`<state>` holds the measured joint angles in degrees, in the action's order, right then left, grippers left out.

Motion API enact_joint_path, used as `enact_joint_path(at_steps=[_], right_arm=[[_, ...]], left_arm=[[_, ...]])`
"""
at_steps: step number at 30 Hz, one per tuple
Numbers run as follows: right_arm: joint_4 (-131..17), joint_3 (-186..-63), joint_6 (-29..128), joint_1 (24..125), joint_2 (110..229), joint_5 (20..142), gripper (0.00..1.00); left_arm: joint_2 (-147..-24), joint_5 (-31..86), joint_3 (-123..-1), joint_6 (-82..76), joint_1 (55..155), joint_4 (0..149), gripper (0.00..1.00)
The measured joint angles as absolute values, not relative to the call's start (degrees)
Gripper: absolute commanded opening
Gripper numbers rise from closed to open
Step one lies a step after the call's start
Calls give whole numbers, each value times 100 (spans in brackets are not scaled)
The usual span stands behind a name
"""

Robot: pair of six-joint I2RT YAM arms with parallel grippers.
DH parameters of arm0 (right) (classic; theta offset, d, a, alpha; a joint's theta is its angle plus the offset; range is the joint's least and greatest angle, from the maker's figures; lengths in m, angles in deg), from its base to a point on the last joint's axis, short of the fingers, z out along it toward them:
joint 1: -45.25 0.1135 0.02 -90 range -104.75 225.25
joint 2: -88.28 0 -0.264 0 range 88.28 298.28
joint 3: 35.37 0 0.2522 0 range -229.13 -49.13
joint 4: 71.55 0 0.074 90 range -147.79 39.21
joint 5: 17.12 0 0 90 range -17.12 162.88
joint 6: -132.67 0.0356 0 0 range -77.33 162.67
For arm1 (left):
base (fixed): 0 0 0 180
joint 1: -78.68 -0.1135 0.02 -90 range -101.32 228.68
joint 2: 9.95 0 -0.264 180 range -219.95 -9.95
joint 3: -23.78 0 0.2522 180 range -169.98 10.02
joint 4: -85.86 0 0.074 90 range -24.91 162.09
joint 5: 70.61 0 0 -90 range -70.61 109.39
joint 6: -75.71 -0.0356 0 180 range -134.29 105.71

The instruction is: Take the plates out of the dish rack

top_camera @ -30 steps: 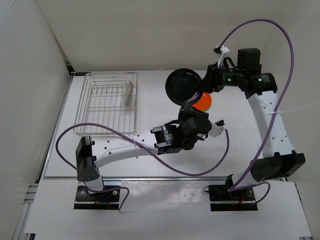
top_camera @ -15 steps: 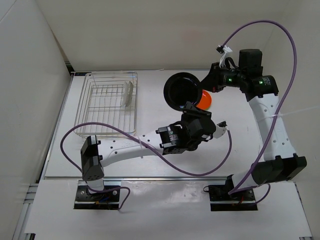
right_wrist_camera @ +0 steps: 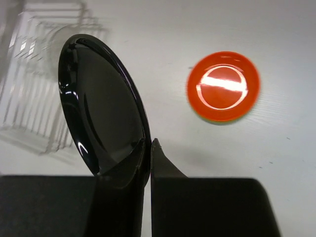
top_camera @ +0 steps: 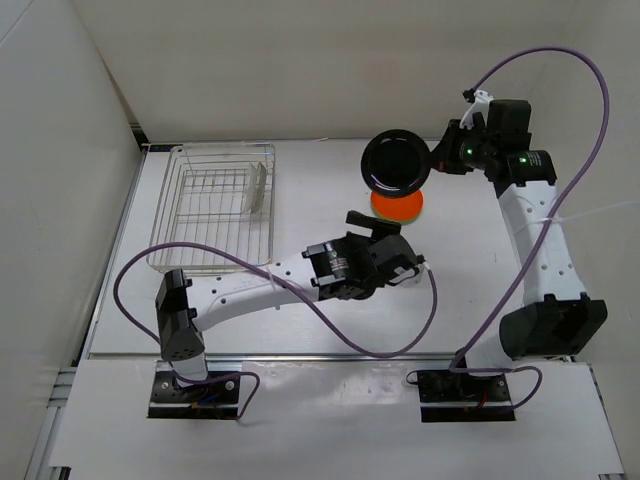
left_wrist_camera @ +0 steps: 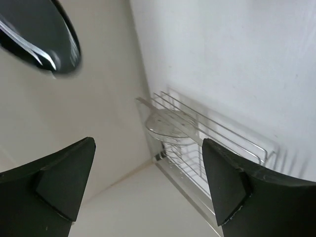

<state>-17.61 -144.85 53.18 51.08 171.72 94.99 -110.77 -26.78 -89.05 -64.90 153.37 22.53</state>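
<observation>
one glossy black plate (top_camera: pixel 397 163) is held face up, somewhat tilted, above the table (top_camera: pixel 300 200), its rim pinched by the right gripper (right_wrist_camera: pixel 147 145). seen from above, a red-orange plate (top_camera: pixel 397 206) lies flat at its 6 o'clock. at 9 o'clock, a clear plate (top_camera: pixel 258 187) stands in the dish rack (top_camera: pixel 215 215). the left gripper (left_wrist_camera: pixel 148 148) is spread wide, empty.

A white table (top_camera: pixel 310 200) fills the middle of the top view, its surface matte and evenly lit. Plain white walls box it in: a back wall (top_camera: pixel 300 70) across the upper part of the frame, a left wall (top_camera: pixel 50 200) slanting down the left edge, and a right wall (top_camera: pixel 620 60) in the upper right corner. Along the table's near edge runs a silver metal rail (top_camera: pixel 330 358), and below it a white board (top_camera: pixel 330 430) spans the bottom of the frame
</observation>
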Motion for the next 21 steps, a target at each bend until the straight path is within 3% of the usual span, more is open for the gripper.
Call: enact_joint_path(at_steps=[6,14,21], right_arm=[[-1945,-14503,5477,4974,18099,8456,0],[-1956,-14962,5414,4913,19714,7864,0],[-1940,-15637,5388,4813,20531,7726,0]], left_arm=[[-10856,-2226,-8907,-6038,14039,1991,100],[-10565,-1730,-9259,-4893,10951,2323,100],[-10273,-388,-9204,-3780,8866,2148,100]])
